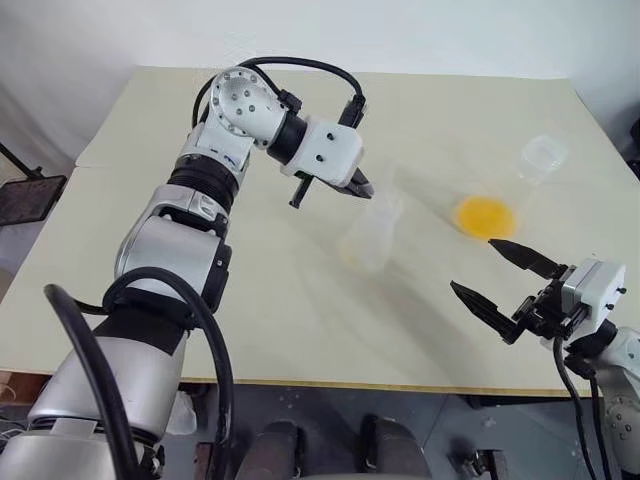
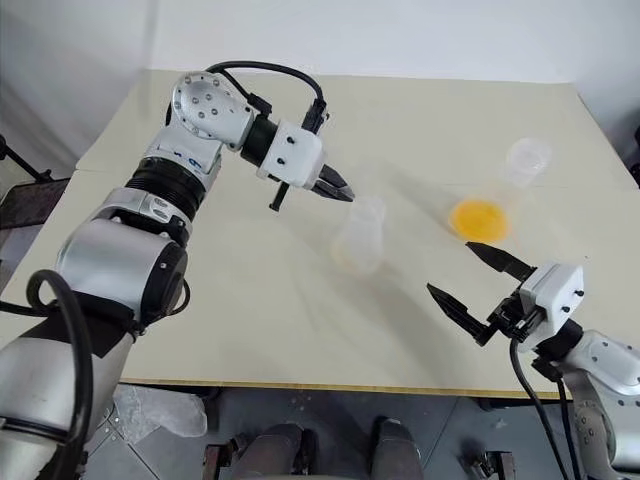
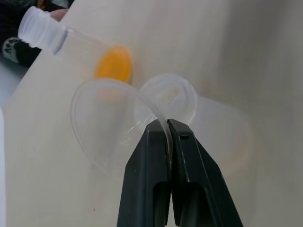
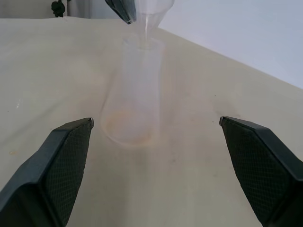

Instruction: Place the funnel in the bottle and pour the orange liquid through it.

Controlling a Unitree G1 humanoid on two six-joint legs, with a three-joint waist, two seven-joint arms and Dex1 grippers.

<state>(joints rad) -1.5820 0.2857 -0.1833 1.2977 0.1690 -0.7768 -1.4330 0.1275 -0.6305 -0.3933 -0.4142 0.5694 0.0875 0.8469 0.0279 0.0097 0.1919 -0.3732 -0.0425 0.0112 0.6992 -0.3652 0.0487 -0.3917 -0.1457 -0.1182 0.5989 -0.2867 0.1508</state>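
We hold the funnel [image 3: 113,118] by its rim in the left gripper [image 3: 168,125], clamped shut. Its stem points down at the neck of the bottle [image 4: 135,90], directly below. The right gripper [image 1: 500,272] waits spread wide near the orange liquid [image 1: 485,216].

Silver-grey shells on the left arm [image 1: 190,240], black ribbed bands between the segments, and a round silver joint dotted with small dark screw holes. Black cables loop over the white wrist block, and the left gripper [image 1: 358,187] and right gripper [image 1: 487,278] have black tapered fingers with cross-hatched pads [image 4: 66,165].
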